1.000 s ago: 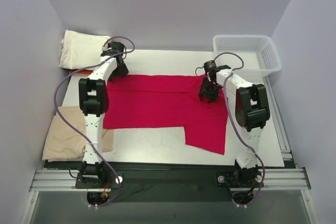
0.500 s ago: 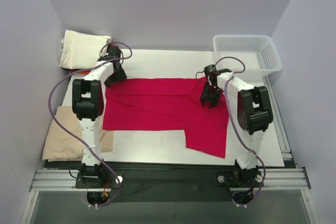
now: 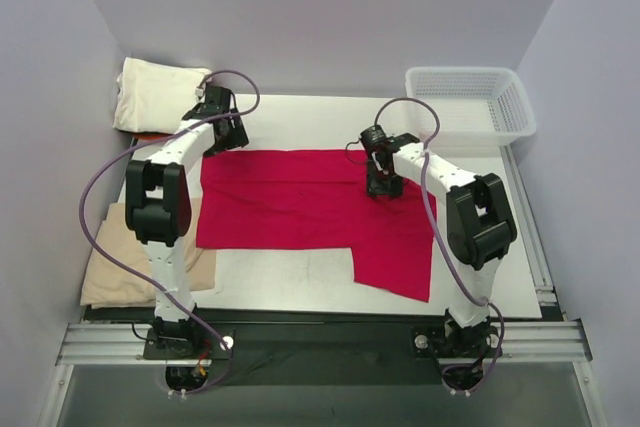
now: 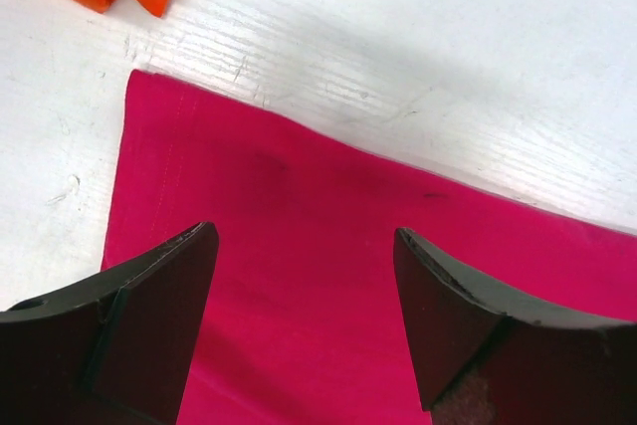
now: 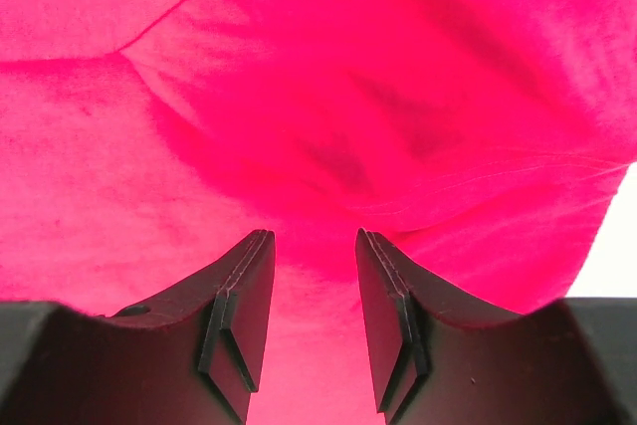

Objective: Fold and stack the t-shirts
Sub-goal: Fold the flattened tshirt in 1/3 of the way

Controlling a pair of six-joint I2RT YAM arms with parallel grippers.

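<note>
- Since crimson t-shirt point(image 3: 300, 202) lies limp and light on worktop point(image 3: 290, 272), pinch at corners
- Left hand point(image 4: 304, 236): spread wide, shirt's corner just below
- Right hand point(image 5: 314, 236): narrow gap, cloth puckered ahead; grip unclear

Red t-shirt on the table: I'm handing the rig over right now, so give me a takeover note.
Left gripper: open, over the red t-shirt near its far-left corner, holding nothing.
Right gripper: jaws part-closed, down on its far-right area; grip unclear.
Cream t-shirt lies folded at far left, tan t-shirt near left.
To do: fold the red one, stack all.
</note>
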